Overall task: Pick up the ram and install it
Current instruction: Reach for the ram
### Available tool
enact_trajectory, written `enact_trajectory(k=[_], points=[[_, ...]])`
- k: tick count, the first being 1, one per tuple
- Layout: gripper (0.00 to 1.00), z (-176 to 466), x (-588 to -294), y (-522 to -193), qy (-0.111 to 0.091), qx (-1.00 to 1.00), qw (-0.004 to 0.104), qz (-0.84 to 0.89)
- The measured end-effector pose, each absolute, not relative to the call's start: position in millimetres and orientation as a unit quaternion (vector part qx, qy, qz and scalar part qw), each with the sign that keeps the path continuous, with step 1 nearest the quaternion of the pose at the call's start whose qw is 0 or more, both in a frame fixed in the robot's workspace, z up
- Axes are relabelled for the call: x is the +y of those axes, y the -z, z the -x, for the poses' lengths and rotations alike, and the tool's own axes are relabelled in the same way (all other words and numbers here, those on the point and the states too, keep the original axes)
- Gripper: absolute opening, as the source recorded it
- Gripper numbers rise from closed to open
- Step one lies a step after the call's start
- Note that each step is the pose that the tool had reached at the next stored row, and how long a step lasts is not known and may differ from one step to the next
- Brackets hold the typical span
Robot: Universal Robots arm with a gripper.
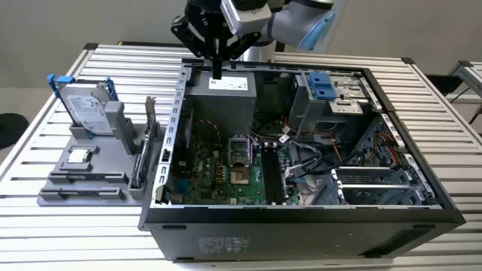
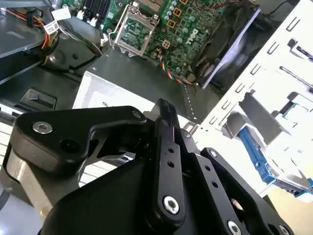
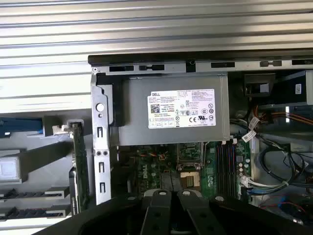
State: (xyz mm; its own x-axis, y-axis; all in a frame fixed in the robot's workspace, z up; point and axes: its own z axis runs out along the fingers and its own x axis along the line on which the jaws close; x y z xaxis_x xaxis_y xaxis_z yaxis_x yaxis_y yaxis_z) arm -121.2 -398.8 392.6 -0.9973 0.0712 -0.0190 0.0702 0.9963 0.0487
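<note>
The ram looks like a dark narrow strip standing on edge in the grey stand, at the exterior view's left of the open computer case. My gripper hangs above the case's rear corner, over the grey power supply, well away from the ram. Its black fingers are pressed together with nothing between them, as both wrist views show: the gripper. The memory slots lie on the motherboard beside the processor socket.
The stand also carries a silver hard drive in a blue frame, an upright expansion card with a metal bracket and a small square chip. Cables and a drive cage crowd the case. Everything rests on a slatted metal table.
</note>
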Motion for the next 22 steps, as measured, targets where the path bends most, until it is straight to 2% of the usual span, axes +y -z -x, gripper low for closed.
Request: enact_trajectory(k=[22], points=[[0.00, 132.1, -398.8, -392.6, -0.024, 0.999, 0.010, -0.036]])
